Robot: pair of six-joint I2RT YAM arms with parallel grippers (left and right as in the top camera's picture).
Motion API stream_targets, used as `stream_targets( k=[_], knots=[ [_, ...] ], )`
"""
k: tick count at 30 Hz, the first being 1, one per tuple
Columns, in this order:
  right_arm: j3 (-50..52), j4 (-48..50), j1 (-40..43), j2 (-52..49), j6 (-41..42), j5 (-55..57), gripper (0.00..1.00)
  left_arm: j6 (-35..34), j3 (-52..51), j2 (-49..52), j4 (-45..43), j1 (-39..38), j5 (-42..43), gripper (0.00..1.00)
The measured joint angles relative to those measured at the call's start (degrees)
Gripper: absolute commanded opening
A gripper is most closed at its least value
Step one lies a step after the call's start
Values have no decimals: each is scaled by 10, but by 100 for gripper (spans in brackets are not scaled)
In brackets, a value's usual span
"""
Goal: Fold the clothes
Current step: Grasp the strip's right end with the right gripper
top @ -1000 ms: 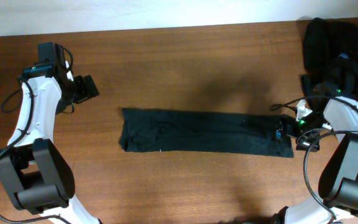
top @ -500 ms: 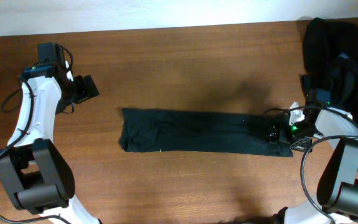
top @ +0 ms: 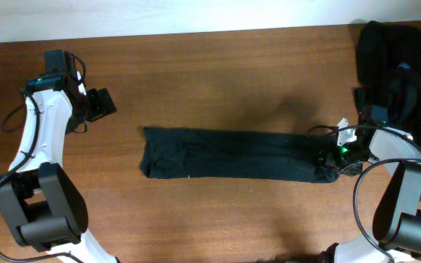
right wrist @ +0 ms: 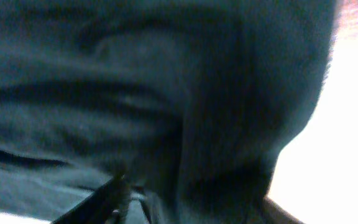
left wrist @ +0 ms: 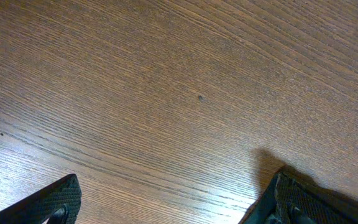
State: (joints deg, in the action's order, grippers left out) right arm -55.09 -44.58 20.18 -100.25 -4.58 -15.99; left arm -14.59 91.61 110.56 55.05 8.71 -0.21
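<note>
left arm (top: 36, 139): we note it bent at the elbow and reaching forward on its own side, with the wrist turned inward.
left gripper (top: 102, 104): jaws spread wide with nothing between them; its fingertips (left wrist: 59, 200) sit at the lower corners of the wrist view.
right arm (top: 395, 142): forearm angled inward, wrist carried low.
right gripper (top: 329, 156): pointed toward centre; its jaws are at least partly open; we cannot read whether they are moving.

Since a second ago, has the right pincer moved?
Yes. The right pincer has shifted left, away from the pile at the table's far right, and the right end of the garment has drawn in with it.
</note>
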Motion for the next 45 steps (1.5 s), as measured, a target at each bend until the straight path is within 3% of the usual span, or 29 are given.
stream_targets(
  k=[2, 6, 14, 30, 45],
  knots=[
    [2, 2, 0, -2, -1, -4, 29, 0, 0, 0, 0, 0, 0, 100],
    [3, 6, -1, -6, 0, -9, 16, 0, 0, 0, 0, 0, 0, 99],
    [-1, 2, -2, -7, 3, -13, 4, 0, 0, 0, 0, 0, 0, 99],
    [-111, -54, -22, -11, 3, -19, 4, 0, 0, 0, 0, 0, 0, 99],
    [-119, -44, -15, -11, 3, 44, 4, 0, 0, 0, 0, 0, 0, 99]
  ],
)
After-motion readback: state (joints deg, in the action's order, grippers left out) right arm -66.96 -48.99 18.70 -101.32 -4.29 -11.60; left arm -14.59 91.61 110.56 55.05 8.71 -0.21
